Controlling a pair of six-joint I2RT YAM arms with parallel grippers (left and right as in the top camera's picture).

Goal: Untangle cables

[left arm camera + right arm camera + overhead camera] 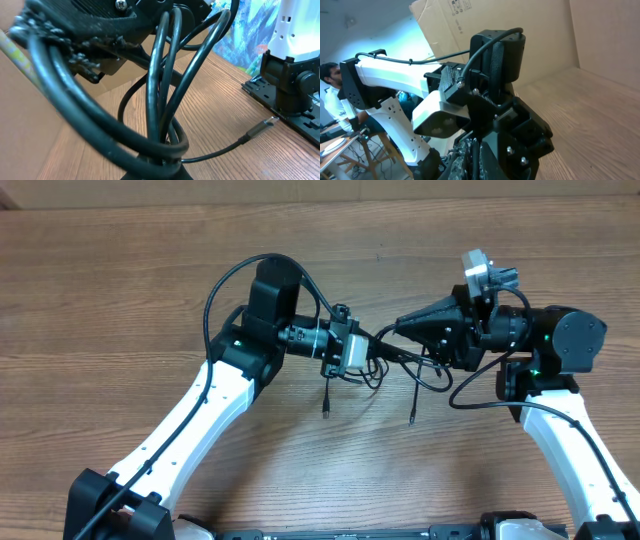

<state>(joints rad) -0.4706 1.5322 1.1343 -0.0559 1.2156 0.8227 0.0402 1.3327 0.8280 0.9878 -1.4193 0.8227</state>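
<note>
The cables (402, 366) are a bunch of thin black cords held above the wooden table (120, 270) between my two arms. My left gripper (371, 346) is shut on the bunch from the left, and my right gripper (391, 332) is shut on it from the right, their tips almost touching. Two loose ends with plugs (326, 412) hang down toward the table. In the left wrist view the cables (167, 85) loop up from my left gripper (157, 172), and one plug (265, 124) hangs above the wood. In the right wrist view a cord runs between my right gripper's (474, 161) fingers.
A cardboard box (470, 20) stands behind the table's far side. The right arm's base (292, 80) sits at the table's near edge. A person (332, 95) is off to one side in the right wrist view.
</note>
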